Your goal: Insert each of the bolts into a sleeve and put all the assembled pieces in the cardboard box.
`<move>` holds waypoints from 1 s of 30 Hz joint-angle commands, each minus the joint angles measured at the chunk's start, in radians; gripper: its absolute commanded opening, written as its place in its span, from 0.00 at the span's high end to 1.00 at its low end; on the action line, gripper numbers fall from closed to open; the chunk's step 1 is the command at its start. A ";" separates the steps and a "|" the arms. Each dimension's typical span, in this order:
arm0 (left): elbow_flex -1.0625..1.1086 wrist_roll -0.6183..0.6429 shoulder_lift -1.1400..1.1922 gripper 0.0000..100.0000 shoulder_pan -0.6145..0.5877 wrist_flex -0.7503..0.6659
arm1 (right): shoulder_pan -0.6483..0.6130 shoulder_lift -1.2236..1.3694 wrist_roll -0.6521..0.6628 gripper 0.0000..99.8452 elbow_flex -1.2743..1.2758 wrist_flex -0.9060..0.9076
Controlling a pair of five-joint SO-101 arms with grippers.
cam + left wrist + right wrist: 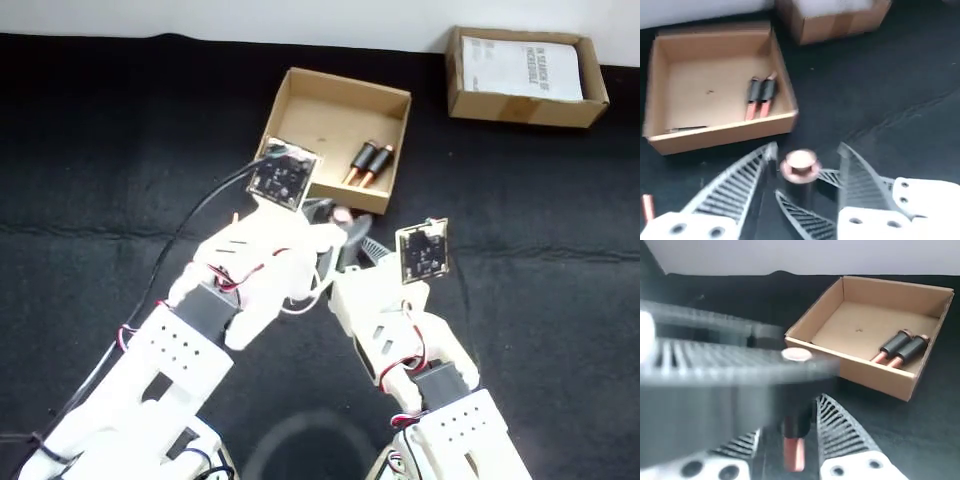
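Black desk. Cardboard box w/ two done pieces side by side inside: black tubes, copper tips. Just in front of box, left tool is spread wide either side of bolt. Right tool is clamped on upright black sleeve. Bolt's flat pinkish head is on top, copper tip below.

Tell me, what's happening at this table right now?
Two robot arms meet just in front of the open cardboard box. The right gripper holds a black sleeve with a copper bolt standing in it, and the left gripper is right at the bolt's head. Two assembled pieces already lie in the box.
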 commanded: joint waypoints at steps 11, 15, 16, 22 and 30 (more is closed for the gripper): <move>-0.263 0.000 -0.206 0.60 -0.035 0.477 | 0.002 -0.013 0.000 0.99 -0.054 -0.024; -0.262 -0.044 -0.346 0.61 -0.030 0.545 | 0.002 -0.010 0.000 0.99 -0.051 -0.016; -0.262 -0.044 -0.377 0.63 -0.030 0.554 | 0.002 -0.010 0.000 0.99 -0.053 -0.016; -0.263 -0.051 -0.547 0.87 -0.038 0.569 | 0.002 -0.010 -0.003 0.99 -0.133 0.065; -0.213 -0.051 -0.751 0.98 -0.124 0.598 | 0.024 0.176 -0.006 0.99 -0.423 0.223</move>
